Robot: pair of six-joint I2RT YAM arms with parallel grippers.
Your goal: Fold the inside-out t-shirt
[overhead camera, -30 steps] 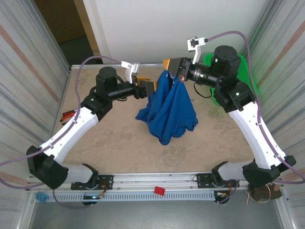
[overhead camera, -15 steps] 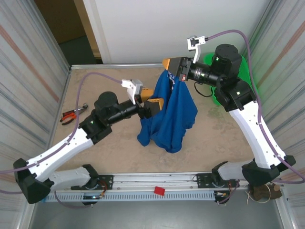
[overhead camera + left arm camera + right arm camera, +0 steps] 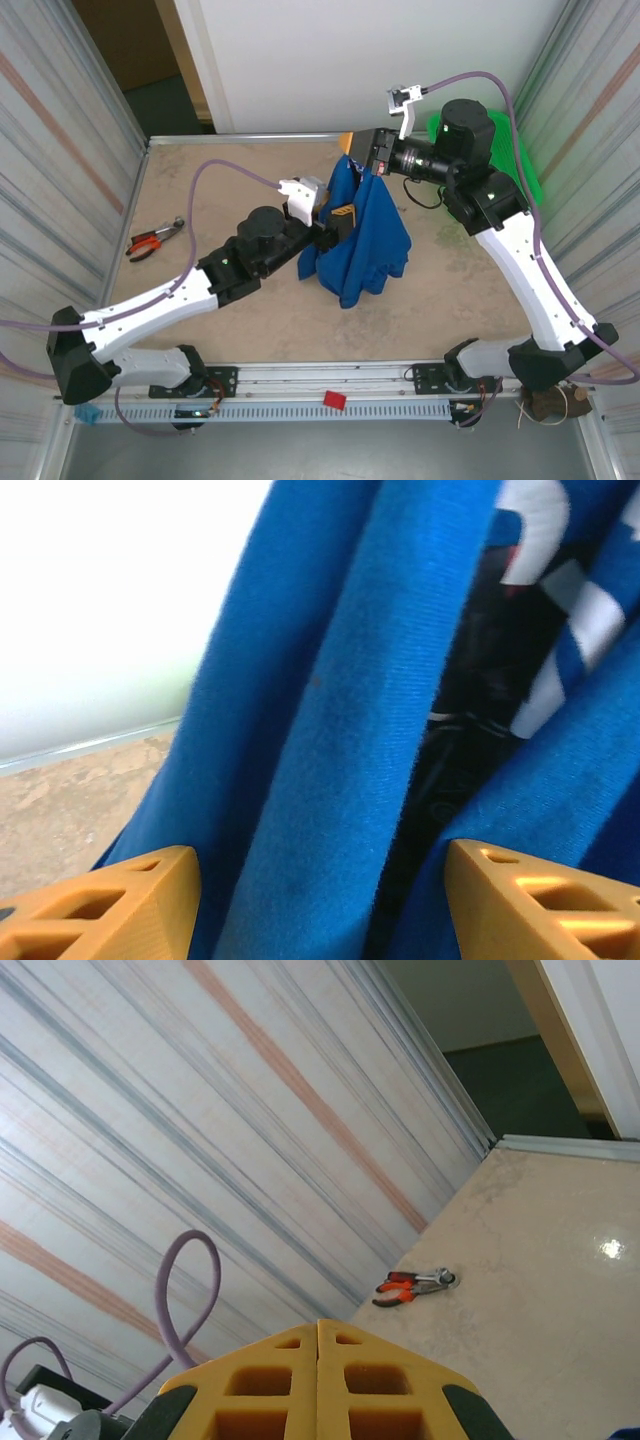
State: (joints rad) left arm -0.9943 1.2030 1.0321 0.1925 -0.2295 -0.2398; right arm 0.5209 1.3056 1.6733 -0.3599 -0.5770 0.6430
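A beige, marbled tabletop sits boxed by pale striped side panels and a white back wall — a dark doorway at rear left.

The t-shirt is soft, matt, finely woven cloth; the desk looks like smooth, faintly glossy stone.

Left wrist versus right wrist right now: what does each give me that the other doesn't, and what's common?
Left wrist: the t-shirt hanging in blue folds, its white lettering showing, between the spread fingers of the left hand. Right wrist: the right hand with fingers pressed shut, red-handled pliers on the table by the striped wall, and a purple cable. Shared: the tan table.
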